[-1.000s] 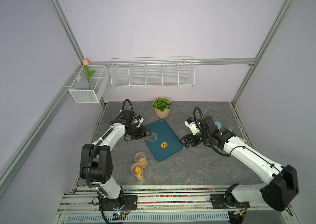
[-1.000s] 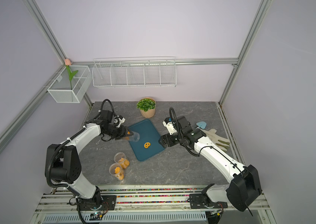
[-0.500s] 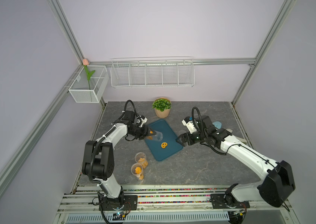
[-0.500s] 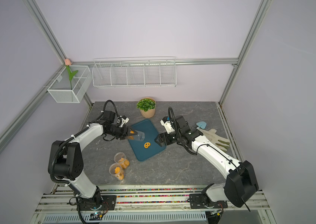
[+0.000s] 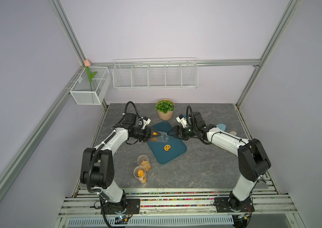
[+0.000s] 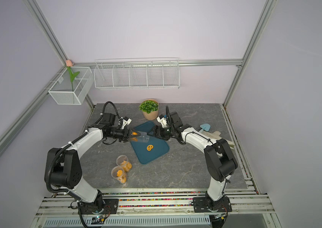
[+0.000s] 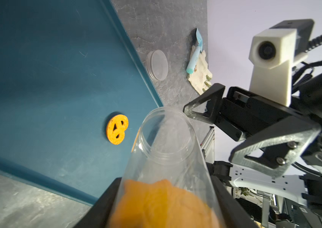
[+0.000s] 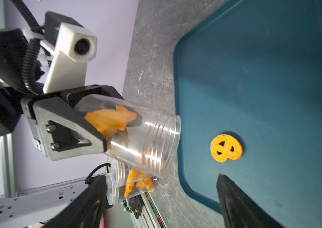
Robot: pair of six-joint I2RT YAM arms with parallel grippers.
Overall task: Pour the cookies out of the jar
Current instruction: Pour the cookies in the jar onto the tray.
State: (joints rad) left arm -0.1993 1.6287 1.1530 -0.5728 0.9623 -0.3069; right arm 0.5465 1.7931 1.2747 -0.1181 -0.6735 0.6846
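Note:
My left gripper (image 5: 153, 134) is shut on the base of a clear jar (image 5: 162, 136) that lies nearly level above the blue tray (image 5: 173, 156), mouth facing the right arm. Orange cookies (image 8: 110, 120) sit bunched at the jar's base between the fingers (image 8: 65, 126). In the left wrist view the cookies (image 7: 162, 203) fill the bottom of the jar (image 7: 168, 150). One pretzel cookie (image 5: 167, 147) lies flat on the tray. My right gripper (image 5: 171, 132) stands open just off the jar's mouth, holding nothing.
Two more clear jars (image 5: 144, 160) (image 5: 140, 173) with cookies stand upright on the table in front of the tray. A potted plant (image 5: 165, 110) is behind it. Clear lids (image 7: 157, 65), a blue spatula (image 6: 205, 127) and a cloth (image 6: 218, 135) lie to the right.
My left arm has raised the jar a little over the tray. My right gripper has moved left, up to the jar's mouth. The pretzel cookie has not moved.

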